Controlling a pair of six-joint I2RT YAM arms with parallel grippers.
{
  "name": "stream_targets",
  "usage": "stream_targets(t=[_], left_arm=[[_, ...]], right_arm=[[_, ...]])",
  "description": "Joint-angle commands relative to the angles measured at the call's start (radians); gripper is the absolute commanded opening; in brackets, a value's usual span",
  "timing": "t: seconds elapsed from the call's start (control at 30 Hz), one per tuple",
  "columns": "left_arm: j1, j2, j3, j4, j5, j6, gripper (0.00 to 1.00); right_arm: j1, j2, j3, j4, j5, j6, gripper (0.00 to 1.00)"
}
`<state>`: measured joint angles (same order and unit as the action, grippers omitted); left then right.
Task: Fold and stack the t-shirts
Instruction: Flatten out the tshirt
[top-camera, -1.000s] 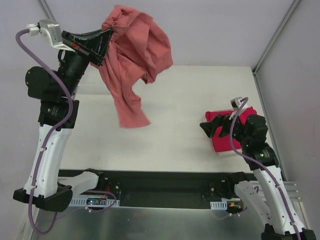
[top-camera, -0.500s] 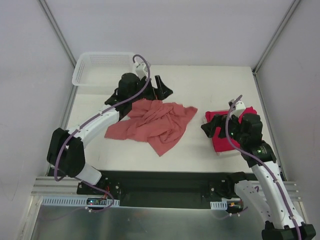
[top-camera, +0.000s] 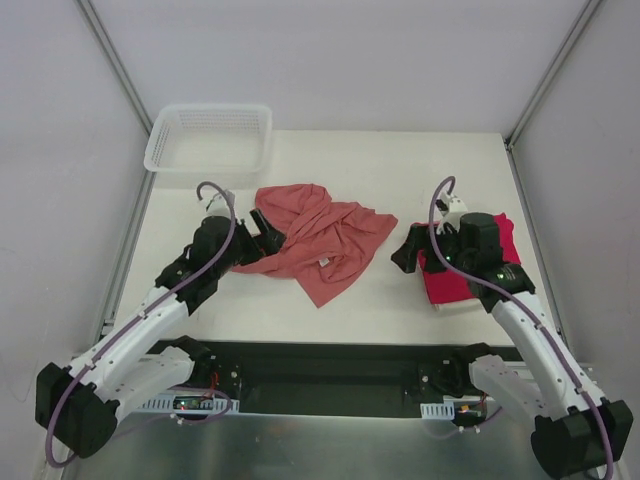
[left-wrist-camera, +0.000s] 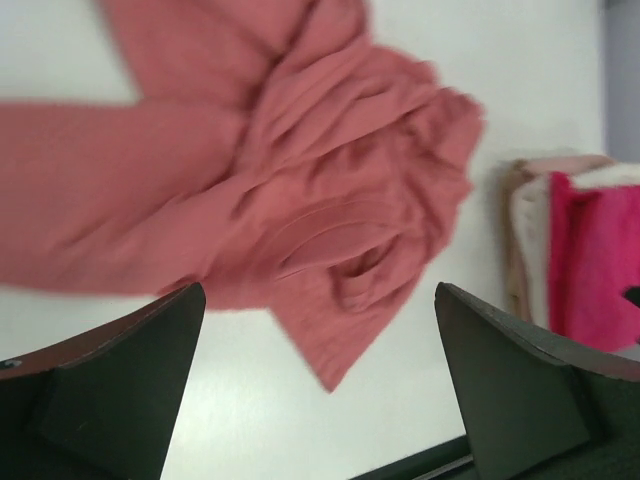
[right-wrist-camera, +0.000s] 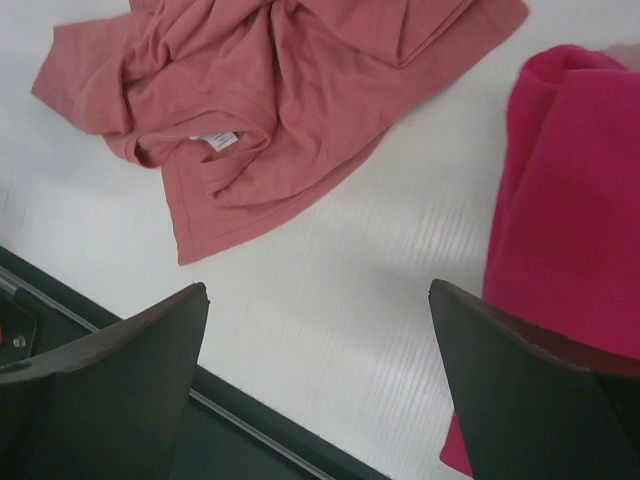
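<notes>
The salmon-pink t-shirt (top-camera: 320, 240) lies crumpled in the middle of the table, also seen in the left wrist view (left-wrist-camera: 300, 180) and the right wrist view (right-wrist-camera: 270, 90). My left gripper (top-camera: 262, 228) stands open at its left edge, nothing between the jaws (left-wrist-camera: 318, 300). The crimson t-shirt (top-camera: 450, 285) lies folded at the right, partly under my right arm; it also shows from both wrists (left-wrist-camera: 600, 260) (right-wrist-camera: 570, 200). My right gripper (top-camera: 412, 250) is open over bare table between the two shirts (right-wrist-camera: 318, 290).
A white mesh basket (top-camera: 210, 137) stands at the back left corner. A black rail (top-camera: 320, 365) runs along the table's near edge. A pale layer (left-wrist-camera: 525, 240) shows at the crimson t-shirt's left side.
The left gripper held the salmon-pink t-shirt high, then dropped it on the table and opened. The left arm has drawn back to the shirt's left edge. The right gripper shifted slightly left.
</notes>
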<state>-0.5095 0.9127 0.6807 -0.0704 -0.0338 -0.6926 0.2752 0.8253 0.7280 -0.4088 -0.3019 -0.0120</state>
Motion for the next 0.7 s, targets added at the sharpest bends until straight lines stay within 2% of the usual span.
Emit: stream_targets(t=[0.0, 0.07, 0.1, 0.13, 0.23, 0.43, 0.57, 0.67], left_arm=[[0.015, -0.049, -0.093, -0.327, -0.239, -0.169, 0.99], [0.060, -0.043, -0.122, -0.345, -0.239, -0.186, 0.99], [0.153, -0.034, -0.128, -0.345, -0.206, -0.191, 0.99], [0.207, -0.019, -0.133, -0.341, -0.104, -0.191, 0.99], [0.342, 0.061, -0.129, -0.325, -0.046, -0.177, 1.00], [0.443, 0.238, -0.081, -0.260, -0.046, -0.177, 0.99], [0.491, 0.363, -0.046, -0.206, -0.028, -0.176, 0.92], [0.503, 0.443, 0.000, -0.178, 0.009, -0.154, 0.91]], right_arm=[[0.117, 0.116, 0.100, -0.001, 0.088, -0.002, 0.96], [0.192, 0.175, 0.149, -0.008, 0.182, -0.005, 0.96], [0.212, 0.233, 0.169, -0.004, 0.207, -0.006, 0.96], [0.246, 0.262, 0.209, -0.002, 0.237, -0.008, 0.96], [0.275, 0.394, 0.281, 0.001, 0.355, 0.004, 0.96], [0.280, 0.667, 0.502, -0.041, 0.434, 0.043, 0.96], [0.280, 0.802, 0.619, -0.084, 0.474, 0.027, 0.96], [0.282, 0.894, 0.689, -0.097, 0.463, 0.018, 0.96]])
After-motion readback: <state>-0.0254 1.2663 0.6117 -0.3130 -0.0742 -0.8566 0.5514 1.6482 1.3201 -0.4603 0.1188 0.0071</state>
